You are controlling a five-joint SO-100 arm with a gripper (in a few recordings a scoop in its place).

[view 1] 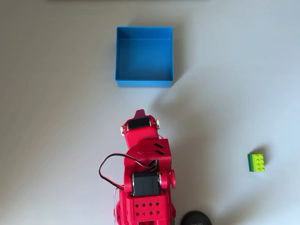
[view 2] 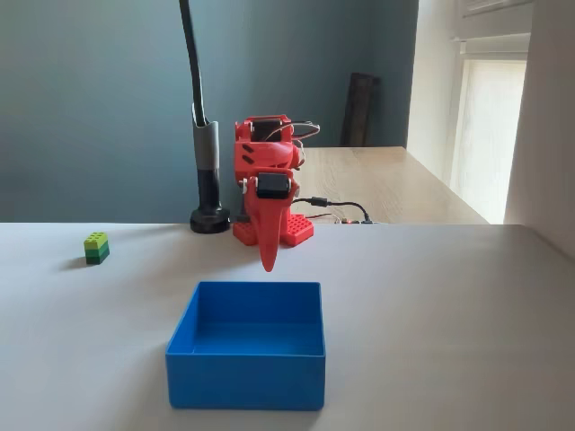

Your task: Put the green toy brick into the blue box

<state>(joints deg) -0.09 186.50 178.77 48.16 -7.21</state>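
- Green toy brick (view 1: pixel 256 162): small studded plastic block, lime top over a darker green layer. It sits alone on the worktop (view 1: pixel 56 117), at the right edge of the overhead view and at the left of the fixed view (view 2: pixel 96 247), well apart from both box and arm.
- Blue box (view 2: pixel 245 373): square, open-topped, low thin walls, nothing in it. It stands straight ahead of the arm, near the top of the overhead view (view 1: pixel 144 83).
- Pincer (view 2: pixel 268 260): red, pointing down in the fixed view, hanging between the arm's base and the box, carrying nothing. Its fingers look pressed together to a single point.
- Handling, by your judgement: the brick should be light, rigid and hard, unlikely to deform or break. Its smooth plastic sides may slip, and being so small it could skid if nudged.
- Where to take hold: pinch two opposite flat side walls, below the studs, with the fingers coming straight down.
- Stage: you have not yet approached the brick; swing sideways toward it first.
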